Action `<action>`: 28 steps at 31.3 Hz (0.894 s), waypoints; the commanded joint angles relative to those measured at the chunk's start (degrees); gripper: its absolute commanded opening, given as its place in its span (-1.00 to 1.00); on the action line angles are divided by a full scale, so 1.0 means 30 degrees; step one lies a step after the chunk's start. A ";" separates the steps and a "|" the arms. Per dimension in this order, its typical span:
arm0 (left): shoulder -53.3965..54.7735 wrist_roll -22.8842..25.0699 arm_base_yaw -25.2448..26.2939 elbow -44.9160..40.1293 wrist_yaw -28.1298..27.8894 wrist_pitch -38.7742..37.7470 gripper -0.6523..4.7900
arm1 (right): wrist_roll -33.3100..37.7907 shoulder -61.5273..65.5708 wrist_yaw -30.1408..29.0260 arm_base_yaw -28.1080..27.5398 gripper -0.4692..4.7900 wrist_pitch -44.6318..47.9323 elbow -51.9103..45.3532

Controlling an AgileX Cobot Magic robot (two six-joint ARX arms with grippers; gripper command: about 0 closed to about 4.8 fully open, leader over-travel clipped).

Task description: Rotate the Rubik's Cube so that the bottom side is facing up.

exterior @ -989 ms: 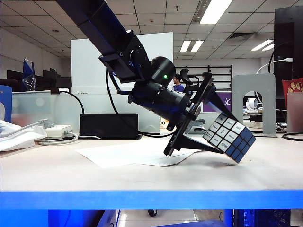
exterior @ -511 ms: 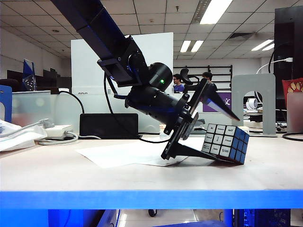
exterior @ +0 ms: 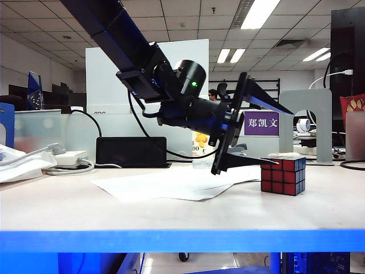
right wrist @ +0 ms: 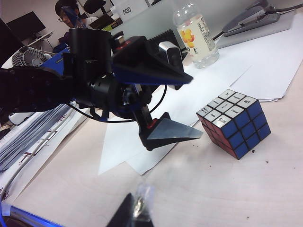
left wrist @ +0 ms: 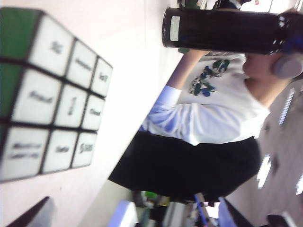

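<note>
Cube [exterior: 283, 176]: glossy plastic, black frame, smooth stickers; white face printed w/ small dark text, red and blue faces shiny. Sits flat on table [exterior: 171, 214], which looks like smooth matt laminate, pale beige, w/ blue front edge.

Left gripper [exterior: 268, 131], jaws wide apart just beside and above cube, not touching: matt black plastic fingers [right wrist: 170, 132], flat sides w/ slight sheen; arm housing semi-gloss black.

Right gripper [right wrist: 137, 210]: only a blurred dark tip w/ a shiny bit in right wrist view; finish unclear.

Paper sheets [exterior: 165, 185]: matt white, thin. Bottle [right wrist: 196, 35]: clear glossy plastic, printed label.
</note>
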 commanded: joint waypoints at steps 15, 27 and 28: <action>-0.0306 1.6313 -0.0138 0.9143 -1.2721 -1.3981 1.00 | 0.0022 -0.0029 0.0007 -0.0036 -0.83 0.0321 0.0066; 0.1326 1.6881 -0.1661 0.9224 -1.2859 -1.3967 1.00 | 0.0022 -0.0029 0.0007 -0.0036 -0.83 0.0313 0.0066; 0.1399 1.7092 -0.1909 0.9224 -1.2961 -1.3923 1.00 | 0.0022 -0.0029 0.0000 -0.0036 -0.83 0.0313 0.0066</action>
